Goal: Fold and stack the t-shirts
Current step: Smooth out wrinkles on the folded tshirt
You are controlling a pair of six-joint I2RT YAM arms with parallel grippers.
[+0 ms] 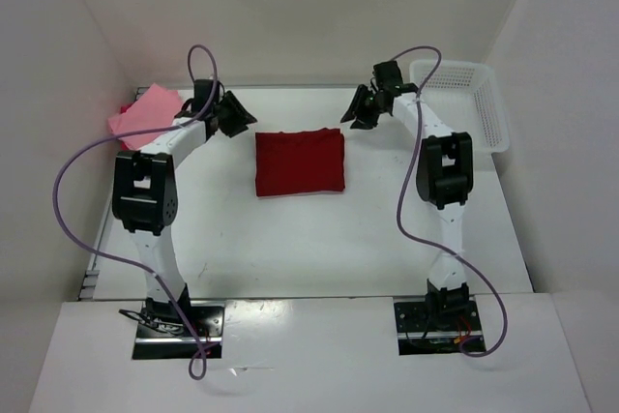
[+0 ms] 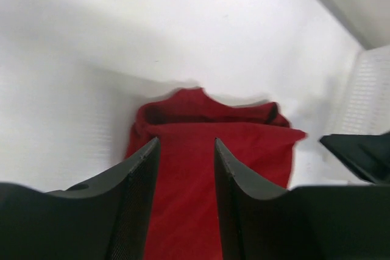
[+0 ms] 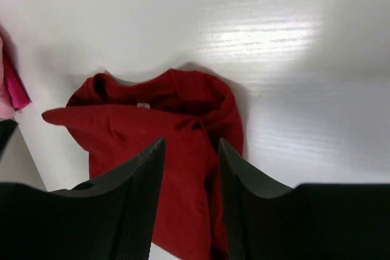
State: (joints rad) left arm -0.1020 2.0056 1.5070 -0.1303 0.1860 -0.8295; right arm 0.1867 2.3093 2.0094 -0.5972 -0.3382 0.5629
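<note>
The dark crimson t-shirt point(image 1: 300, 162) lies folded into a rectangle on the middle of the table; it also shows in the left wrist view point(image 2: 201, 168) and the right wrist view point(image 3: 177, 150). The salmon pink t-shirt point(image 1: 145, 111) lies folded at the far left, on top of the magenta-red t-shirt point(image 1: 126, 108), whose edge also shows in the right wrist view point(image 3: 13, 86). My left gripper point(image 1: 235, 115) is open and empty, above the table left of the crimson shirt. My right gripper point(image 1: 356, 108) is open and empty, right of that shirt's far corner.
A white plastic mesh basket point(image 1: 462, 103) stands at the far right corner, also seen in the left wrist view point(image 2: 368, 89). White walls enclose the table on the left, back and right. Purple cables loop off both arms.
</note>
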